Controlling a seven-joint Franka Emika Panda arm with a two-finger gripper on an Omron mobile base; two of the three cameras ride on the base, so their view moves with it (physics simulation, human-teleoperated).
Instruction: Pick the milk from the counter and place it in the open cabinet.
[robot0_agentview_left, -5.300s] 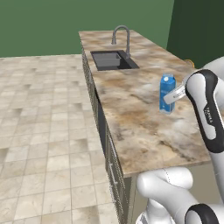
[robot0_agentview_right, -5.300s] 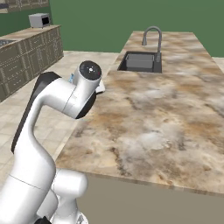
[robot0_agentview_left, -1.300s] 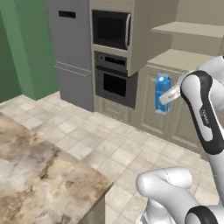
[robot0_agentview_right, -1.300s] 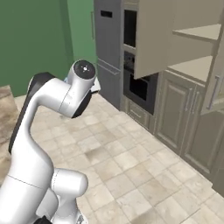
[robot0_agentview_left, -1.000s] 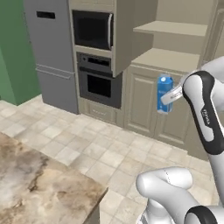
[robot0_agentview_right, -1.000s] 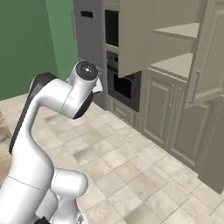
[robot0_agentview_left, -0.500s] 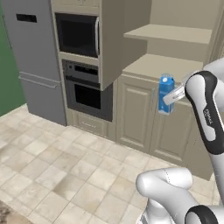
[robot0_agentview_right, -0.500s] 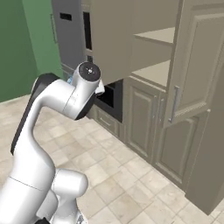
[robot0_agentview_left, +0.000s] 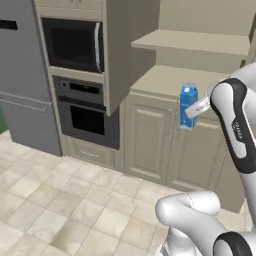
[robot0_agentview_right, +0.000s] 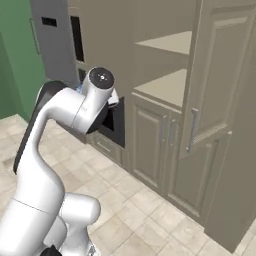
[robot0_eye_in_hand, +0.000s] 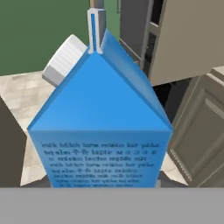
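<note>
The milk (robot0_agentview_left: 188, 105) is a small blue gable-top carton, held upright in the air with my gripper (robot0_agentview_left: 191, 111) shut on its sides. It hangs in front of the open cabinet (robot0_agentview_left: 200, 80), about level with the lower tan shelf and short of it. In the hand view the milk (robot0_eye_in_hand: 100, 118) fills the middle, with a white cap on its sloped top and a dark fingertip (robot0_eye_in_hand: 9, 148) at its left side. The open cabinet (robot0_agentview_right: 165, 86) shows two flat shelves in the right base view. The counter is out of view.
A black oven (robot0_agentview_left: 87, 112) and microwave (robot0_agentview_left: 72, 45) stand left of the cabinet, beside a grey fridge (robot0_agentview_left: 20, 75). The swung-open cabinet door (robot0_agentview_right: 220, 75) juts out at the right. Panelled lower doors (robot0_agentview_right: 155, 145) sit below the shelves. Tiled floor (robot0_agentview_left: 60, 210) lies ahead.
The whole picture has shifted: the base has turned, so the oven and cabinet slid left and grew nearer. The milk stays in the shut gripper at the same place in view.
</note>
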